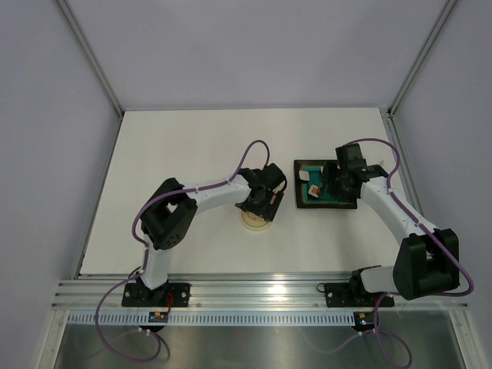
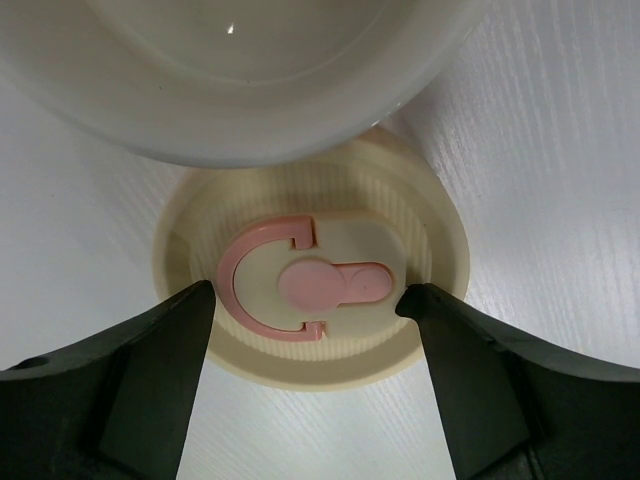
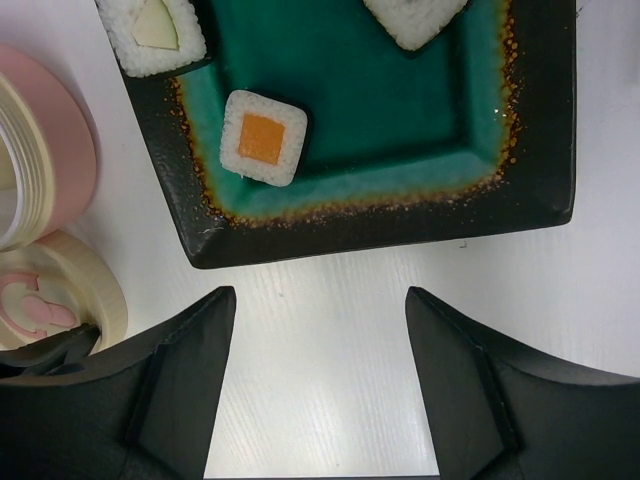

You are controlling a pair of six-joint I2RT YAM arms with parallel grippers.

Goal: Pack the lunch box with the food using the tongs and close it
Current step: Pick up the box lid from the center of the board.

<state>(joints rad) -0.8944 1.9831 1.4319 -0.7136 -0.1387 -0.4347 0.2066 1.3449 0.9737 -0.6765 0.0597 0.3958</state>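
The lunch box (image 2: 230, 90), a round tub with a cream inside and a pale-pink wall (image 3: 55, 150), stands just beyond its flat cream lid (image 2: 330, 345), which lies on the table with a pink curl mark on top. My left gripper (image 2: 305, 295) is open, its fingertips standing either side of the lid's ribbed centre. The food, a white square with an orange centre (image 3: 263, 138) and two more rolls (image 3: 155, 30), lies on the dark teal-topped tray (image 3: 530, 190). My right gripper (image 3: 320, 300) is open over bare table just short of the tray's edge. The tongs are out of view.
From above, the left gripper (image 1: 260, 206) hangs over the lid left of the tray (image 1: 323, 206), and the right gripper (image 1: 338, 183) is at the tray. White table stretches to the left and back, with walls beyond.
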